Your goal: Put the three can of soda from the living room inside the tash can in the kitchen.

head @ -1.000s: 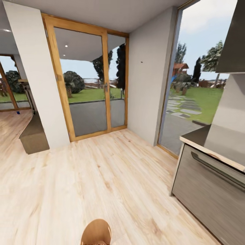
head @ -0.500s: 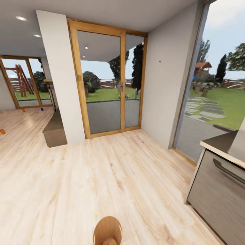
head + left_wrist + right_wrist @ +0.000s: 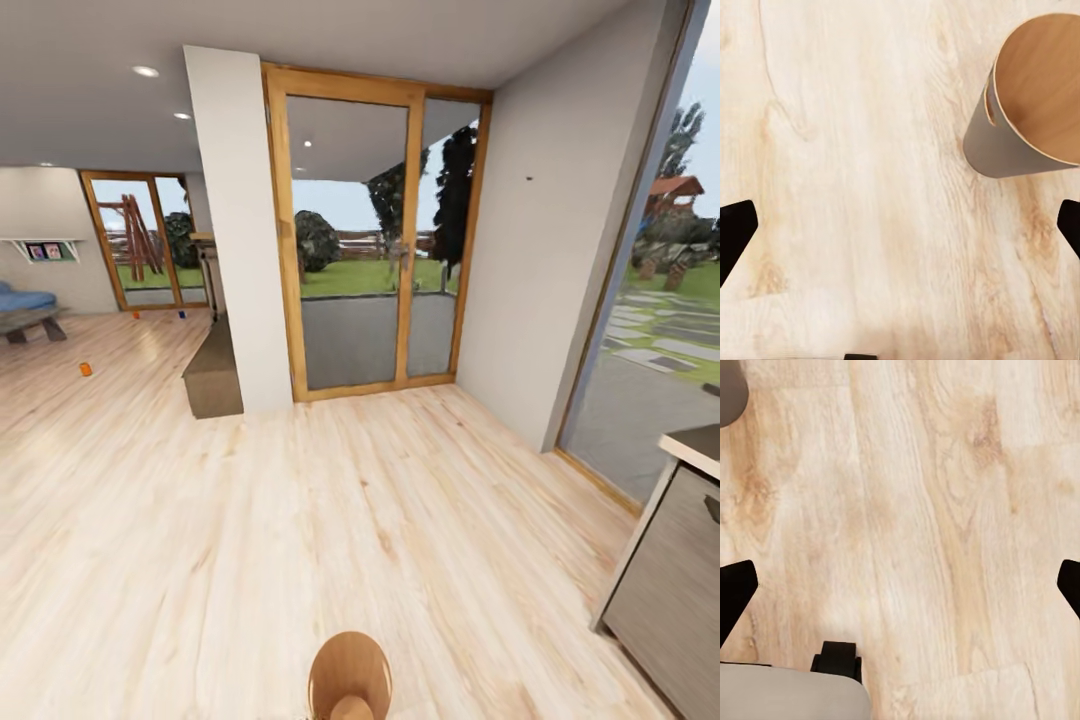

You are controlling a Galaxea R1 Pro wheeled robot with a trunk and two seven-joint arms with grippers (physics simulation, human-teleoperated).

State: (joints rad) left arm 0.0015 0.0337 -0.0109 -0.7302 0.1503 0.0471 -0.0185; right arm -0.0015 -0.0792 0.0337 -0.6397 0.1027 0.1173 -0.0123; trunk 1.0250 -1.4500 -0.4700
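Robot in transit on the plank floor; both grippers spread and empty, bin beside the base, cans far off.

The trash can [image 3: 1035, 97] stands upright on the wood floor [image 3: 300, 520], its brown interior empty, presumably kept close for loading. The left gripper [image 3: 900, 225] and the right gripper [image 3: 900, 585] hang over bare planks, fingertips wide apart, holding nothing. An orange soda can [image 3: 86, 369] sits on the floor well off toward the living room, near the blue sofa [image 3: 22, 300]; two small specks by the far glass doors [image 3: 140, 240] are probably the other cans, too small to confirm. A white pillar [image 3: 240, 230], wood-framed doors [image 3: 350, 230] and a kitchen cabinet [image 3: 670, 560] border the route.
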